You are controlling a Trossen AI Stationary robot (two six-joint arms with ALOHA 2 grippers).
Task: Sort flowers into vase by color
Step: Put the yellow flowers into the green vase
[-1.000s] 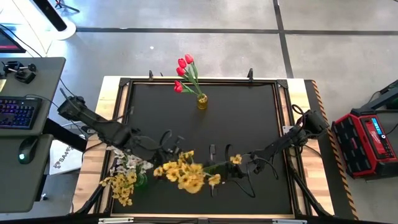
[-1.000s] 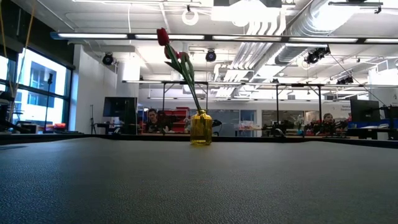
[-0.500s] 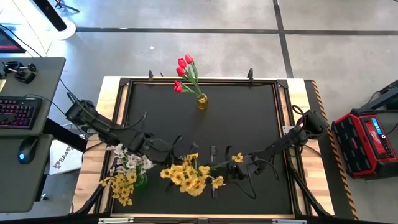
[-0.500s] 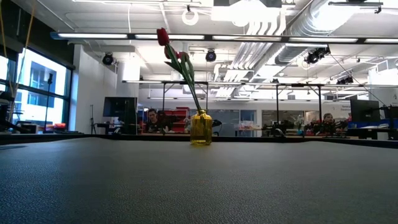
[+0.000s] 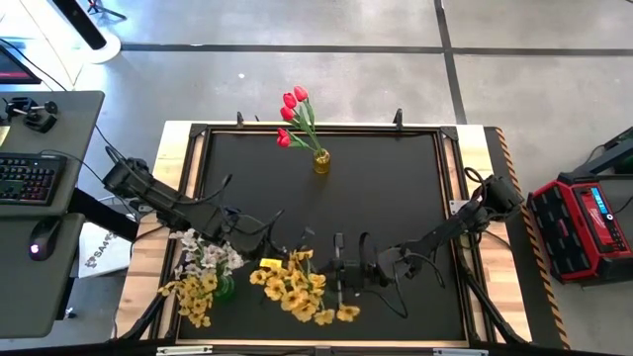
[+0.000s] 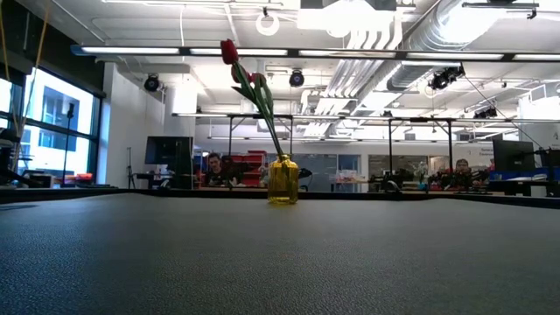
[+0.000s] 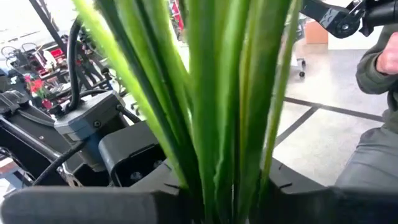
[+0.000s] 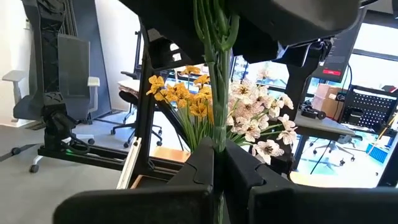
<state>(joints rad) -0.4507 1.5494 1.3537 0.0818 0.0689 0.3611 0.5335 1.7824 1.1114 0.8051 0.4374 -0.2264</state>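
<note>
A bunch of yellow flowers [image 5: 295, 289] hangs above the mat near the table's front edge, its green stems [image 7: 217, 93] running toward the two grippers. My left gripper [image 5: 309, 247] comes in from the left and is shut on the stems. My right gripper [image 5: 341, 272] comes in from the right and is shut on a stem too. A yellow vase [image 5: 321, 161] with red tulips [image 5: 293, 111] stands at the far edge of the mat. A green vase [image 5: 226, 289] at the near left holds white blossoms [image 5: 206, 259] and yellow blossoms [image 5: 193, 297]. My left gripper has several of the yellow bunch's green stems [image 7: 219, 177] between its two fingers, lying across them. The gripper comes in about level from the table's left. The bunch is clear of the mat. My right gripper pinches a twisted green stem [image 8: 217, 134] between its shut fingers [image 8: 202, 163]. It comes in about level from the table's right, its fingers across the stem. The stem runs on past the fingers and is clear of the mat.
The black mat [image 5: 396, 198] lies in a wooden frame [image 5: 178, 168]. A desk with a keyboard [image 5: 25, 173] stands to the left and a red case [image 5: 584, 222] to the right. People sit in the room behind the table [image 6: 214, 166].
My left gripper has gone toward the table's right edge, up to the yellow bunch's stems beside my right gripper. The bunch has turned: its blossom head has swung toward the near edge, and the single blossom that was by my right gripper is now lower down.
</note>
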